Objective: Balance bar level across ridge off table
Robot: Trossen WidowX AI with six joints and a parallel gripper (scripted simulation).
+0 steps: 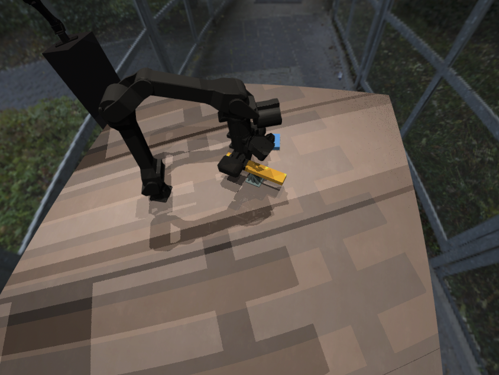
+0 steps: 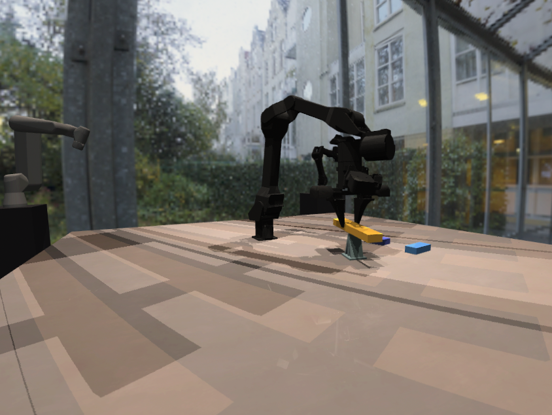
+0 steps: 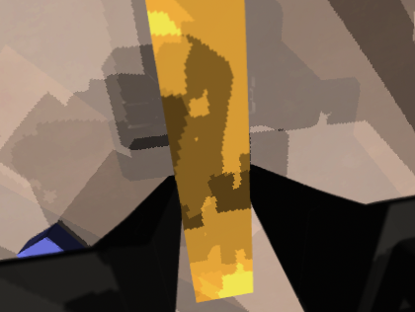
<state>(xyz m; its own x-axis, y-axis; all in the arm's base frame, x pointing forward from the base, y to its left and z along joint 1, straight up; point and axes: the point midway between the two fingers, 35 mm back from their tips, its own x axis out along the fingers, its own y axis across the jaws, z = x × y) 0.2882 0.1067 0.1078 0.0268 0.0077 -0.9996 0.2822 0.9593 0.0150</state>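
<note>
The yellow bar (image 1: 268,173) (image 2: 363,232) (image 3: 212,123) lies across the top of the grey-green ridge stand (image 1: 253,180) (image 2: 354,248), clear of the table. It looks about level; whether it bears on the ridge or hangs just over it cannot be told. My gripper (image 2: 350,223) (image 3: 211,178) is shut on the bar, one finger on each side, almost above the ridge, a little toward the bar's far end. In the wrist view the ridge is hidden under the bar. In the top view the arm hides the fingers and part of the bar.
A light blue block (image 1: 276,141) (image 2: 417,247) lies on the table (image 1: 181,322) (image 2: 223,339) beyond the bar. A dark blue block (image 2: 383,241) (image 3: 46,245) lies close behind the ridge. Other arms stand on dark pedestals beyond the table.
</note>
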